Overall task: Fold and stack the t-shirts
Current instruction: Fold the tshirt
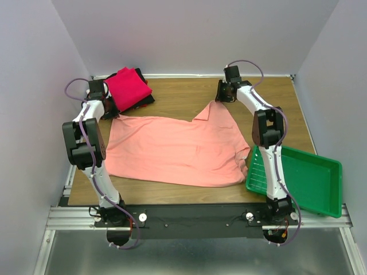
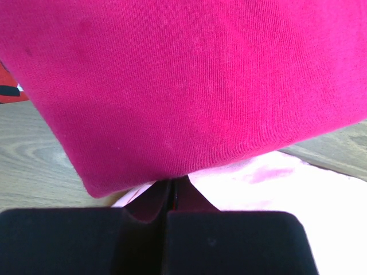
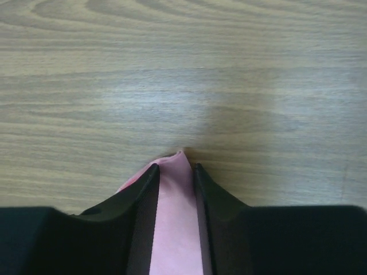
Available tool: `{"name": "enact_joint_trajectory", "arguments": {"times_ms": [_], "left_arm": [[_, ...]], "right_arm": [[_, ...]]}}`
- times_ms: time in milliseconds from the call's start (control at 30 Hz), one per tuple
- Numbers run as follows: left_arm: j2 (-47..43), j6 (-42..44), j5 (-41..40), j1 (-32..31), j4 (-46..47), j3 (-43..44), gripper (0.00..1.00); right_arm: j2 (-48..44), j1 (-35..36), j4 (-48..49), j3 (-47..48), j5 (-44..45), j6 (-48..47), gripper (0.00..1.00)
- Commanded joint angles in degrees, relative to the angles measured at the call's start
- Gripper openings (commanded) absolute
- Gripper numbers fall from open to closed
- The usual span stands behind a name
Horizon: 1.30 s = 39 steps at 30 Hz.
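Note:
A salmon-pink t-shirt (image 1: 172, 149) lies spread flat across the middle of the wooden table (image 1: 178, 91). My left gripper (image 1: 109, 107) is at its far left corner, right against a folded magenta t-shirt (image 1: 127, 87) that tops a stack with black cloth (image 1: 148, 99) under it. In the left wrist view the jaws (image 2: 172, 182) are pressed together with a thin sliver of cloth in them, pale pink shirt (image 2: 287, 195) on both sides and magenta (image 2: 183, 86) filling the view. My right gripper (image 1: 221, 91) is at the far right corner, its fingers (image 3: 176, 167) apart, straddling a raised pink fold (image 3: 175, 229).
A green plastic tray (image 1: 309, 183) sits at the near right, overhanging the table's front edge beside the right arm. Walls close in the table on the left, far and right sides. A strip of red cloth (image 2: 7, 86) shows at the stack's left edge.

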Motion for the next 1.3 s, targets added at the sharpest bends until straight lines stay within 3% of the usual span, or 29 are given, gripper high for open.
{"name": "enact_joint_trajectory", "arguments": {"times_ms": [0,33,100,433,867,1067,1267], "left_arm": [[-0.82,0.91,1.24,0.45,-0.65,0.85,0.00],[-0.74,1.00,1.24,0.53,-0.65,0.76,0.00],[-0.56,1.17,1.68,0.45,-0.82,0.93,0.00],[0.84,2.84,7.83,0.54,-0.82,3.03,0.00],[5.68,1.79,23.47,1.59,1.20,10.69,0.00],[5.77,3.80,26.55,2.64,0.67,9.38,0.00],[3.57,6.00,22.88,3.78,-0.20,6.30,0.00]], "right_arm": [[2.60,1.27,-0.92,0.17,-0.01,-0.84,0.32],[2.60,1.27,-1.00,-0.09,0.42,-0.49,0.12],[2.34,1.27,-1.00,-0.53,1.82,0.04,0.00],[1.89,-0.48,-1.09,3.33,8.86,0.65,0.00],[4.53,-5.06,-1.18,15.37,4.56,0.04,0.00],[-2.56,-5.06,-1.00,8.44,0.87,1.18,0.00],[-14.86,-4.44,-1.09,-6.14,-1.15,1.36,0.00]]}}
